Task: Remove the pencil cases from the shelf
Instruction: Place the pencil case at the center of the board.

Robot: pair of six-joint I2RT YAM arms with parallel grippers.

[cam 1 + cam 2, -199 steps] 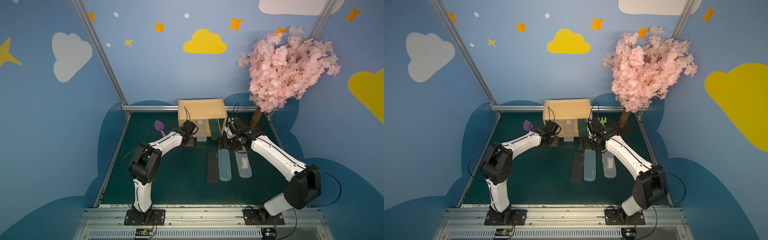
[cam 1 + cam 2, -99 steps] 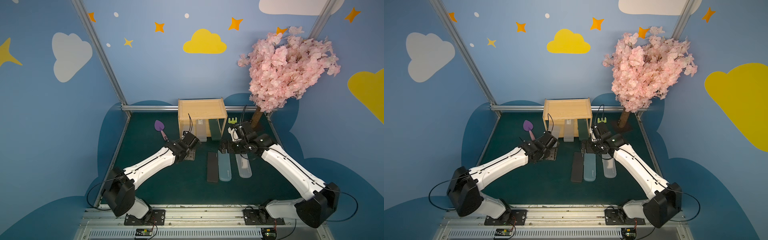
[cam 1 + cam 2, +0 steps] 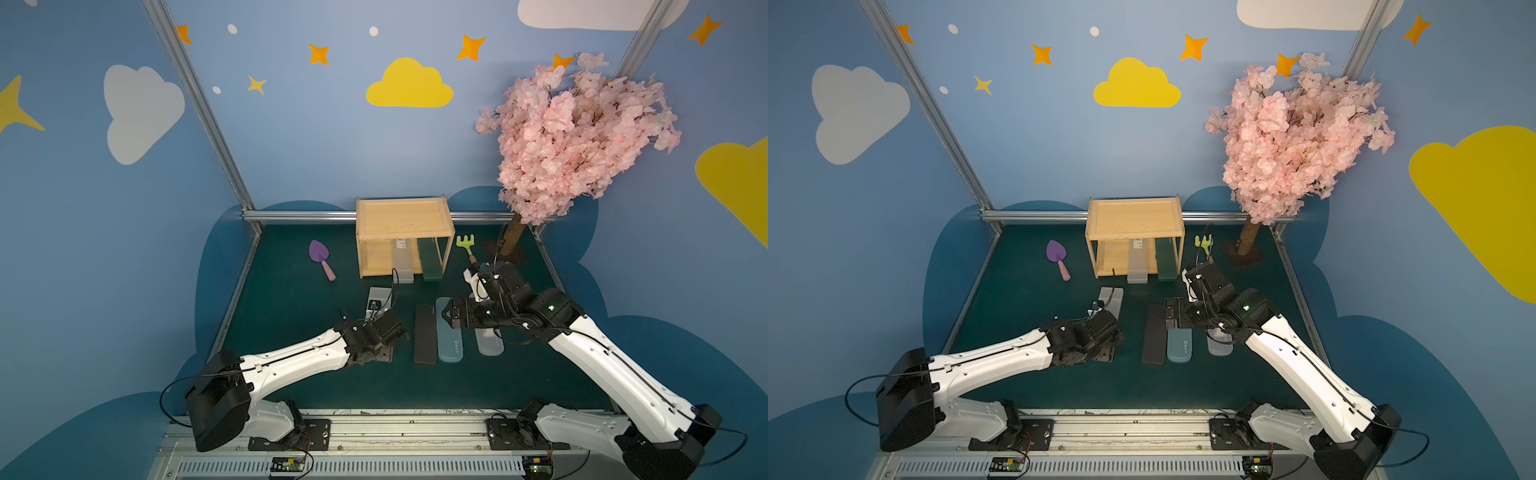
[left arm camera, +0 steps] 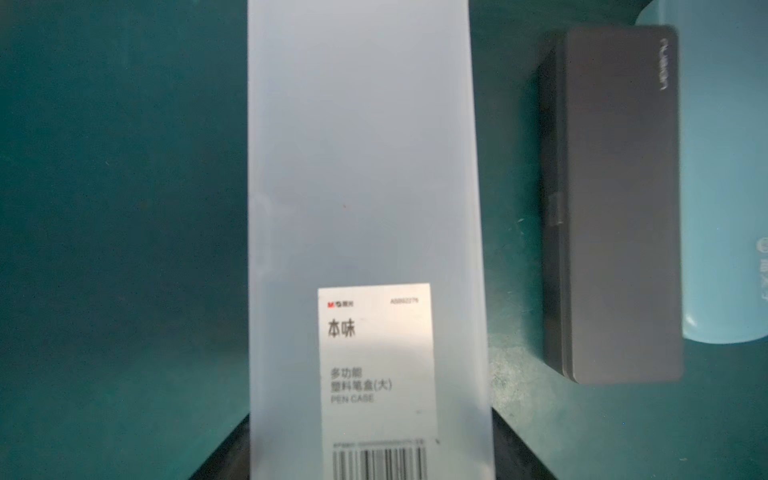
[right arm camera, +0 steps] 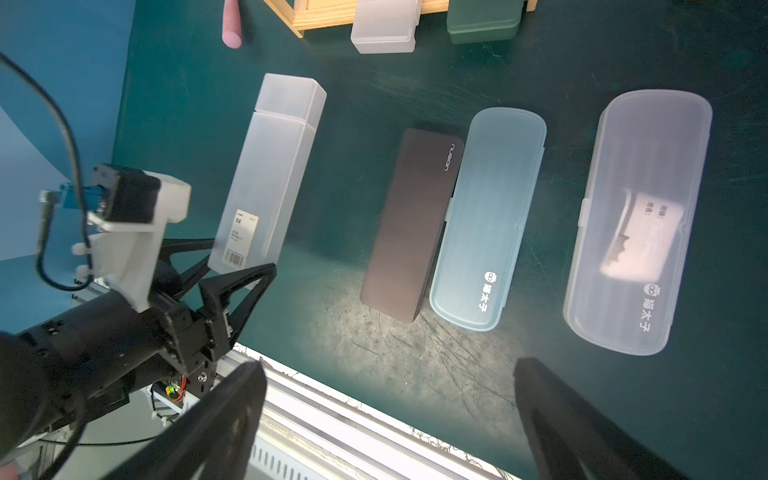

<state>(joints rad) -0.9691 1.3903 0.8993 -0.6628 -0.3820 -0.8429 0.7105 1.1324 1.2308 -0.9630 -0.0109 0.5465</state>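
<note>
Now a frosted grey case is clamped in the left gripper; the right gripper is spread wide.

The left arm is stretching low from its near-left base toward the middle of the scene, with the forearm lying almost level. The left gripper is pointing mostly downward. Its fingers are standing partway apart and clamping the near end of a frosted case. The right arm is slanting from its near-right base up to a raised elbow, with the wrist bending left. The right gripper is hanging empty, its jaws spread wide.
</note>
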